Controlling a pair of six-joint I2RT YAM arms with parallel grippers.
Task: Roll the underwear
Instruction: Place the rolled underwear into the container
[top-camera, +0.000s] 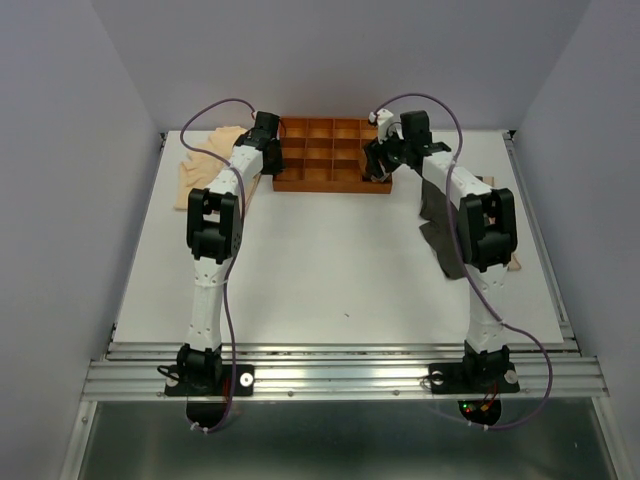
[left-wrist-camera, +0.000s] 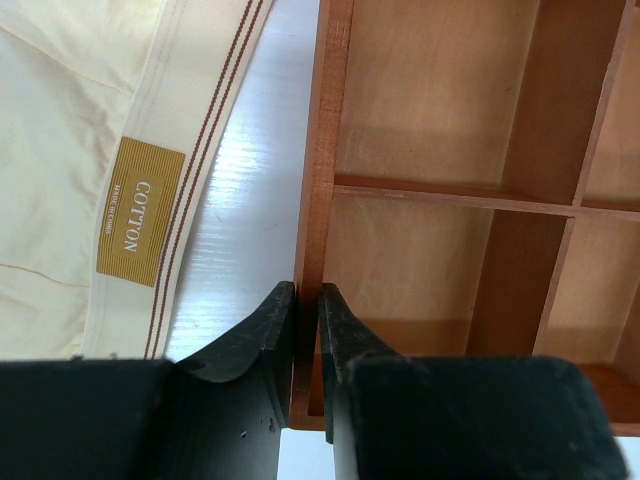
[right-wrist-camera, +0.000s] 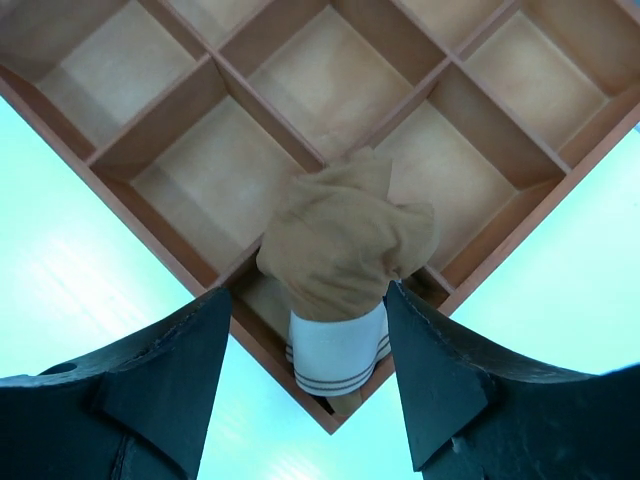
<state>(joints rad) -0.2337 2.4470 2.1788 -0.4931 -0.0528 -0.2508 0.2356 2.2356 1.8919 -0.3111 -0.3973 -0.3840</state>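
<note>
Clamping tray (left-wrist-camera: 318, 150) wall w/ left gripper (left-wrist-camera: 308, 300); straddling rolled brown brief (right-wrist-camera: 340, 240) partly in tray corner cell w/ right gripper (right-wrist-camera: 305, 295), released. 1 of 3 done; to roll: peach brief (top-camera: 205, 160) left of tray, dark brief (top-camera: 435, 215) right of tray.

we note the rolled brown underwear (right-wrist-camera: 345, 245) plugs the tray (right-wrist-camera: 270, 110) corner cell between the spread right gripper (right-wrist-camera: 305, 300); neighbouring cells open. tray wall fills left gripper (left-wrist-camera: 307, 292).

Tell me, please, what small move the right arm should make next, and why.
Probably close the right gripper on the underwear again and tuck it down: the gripper stands open, and the rolled brown underwear sits only partly in the corner compartment of the tray.
</note>
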